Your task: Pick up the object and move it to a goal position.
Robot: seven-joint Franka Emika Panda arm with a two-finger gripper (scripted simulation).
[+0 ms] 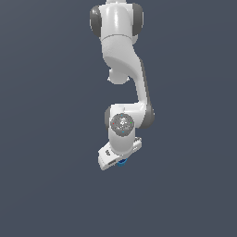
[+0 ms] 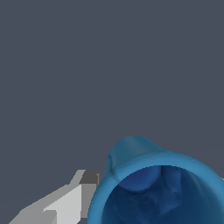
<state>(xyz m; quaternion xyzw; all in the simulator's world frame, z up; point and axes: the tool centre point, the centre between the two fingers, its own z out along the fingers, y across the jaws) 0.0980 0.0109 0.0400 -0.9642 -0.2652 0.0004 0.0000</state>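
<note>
The object, a small blue cup (image 2: 131, 153), fills the lower right of the wrist view from very close, its round rim and dark inside facing the camera. One grey-white finger (image 2: 83, 192) presses against the cup's wall, and only a sliver of the other finger shows past the cup's far side. My gripper (image 2: 155, 179) is shut on the cup. In the exterior view the white gripper (image 1: 119, 159) hangs under the arm, and only a small blue bit of the cup (image 1: 122, 162) peeks out below the hand.
The white Panda arm (image 1: 121, 55) reaches down from the top of the exterior view over a plain dark grey ground (image 1: 46, 185). Nothing else shows in either view.
</note>
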